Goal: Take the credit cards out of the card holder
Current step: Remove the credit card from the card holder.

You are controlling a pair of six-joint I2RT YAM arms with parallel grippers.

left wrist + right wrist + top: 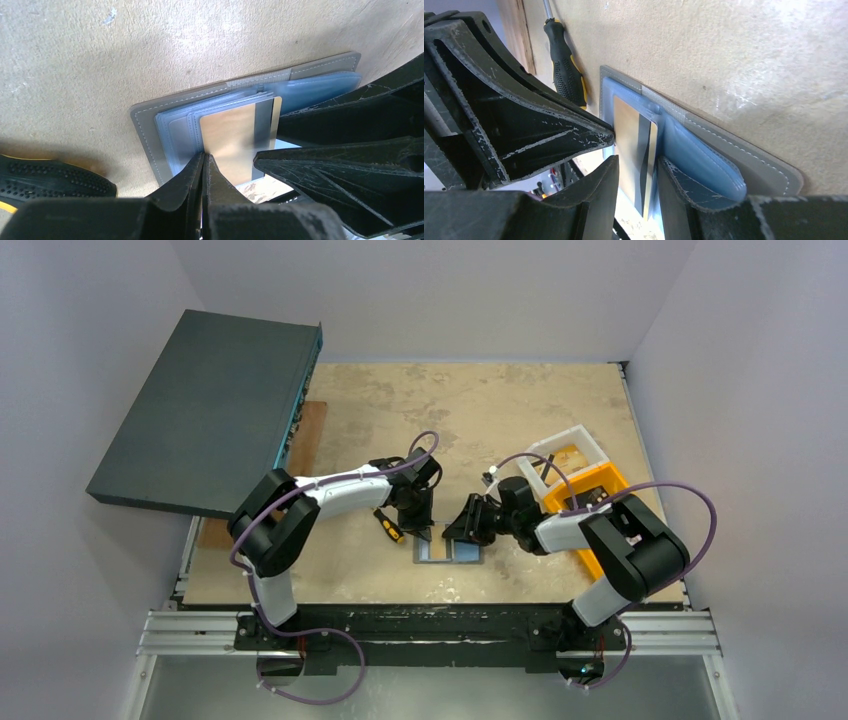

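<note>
Grey card holder lies open at the middle of the worktop's near edge, with 1 gold card showing at its blue sleeves. Left gripper jaws meet at the card's corner; whether they pinch it, I cannot tell. Right gripper jaws stand apart, straddling the card. A screwdriver lies just beside the holder's left edge. A dark box overhangs the far left corner. An orange bin and a white bin sit by the right edge. Open worktop runs toward the far edge.

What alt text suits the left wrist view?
The left gripper, shut, meets the corner of a gold card in an open grey card holder on a beige table; the right gripper's fingers crowd the right side.
</note>
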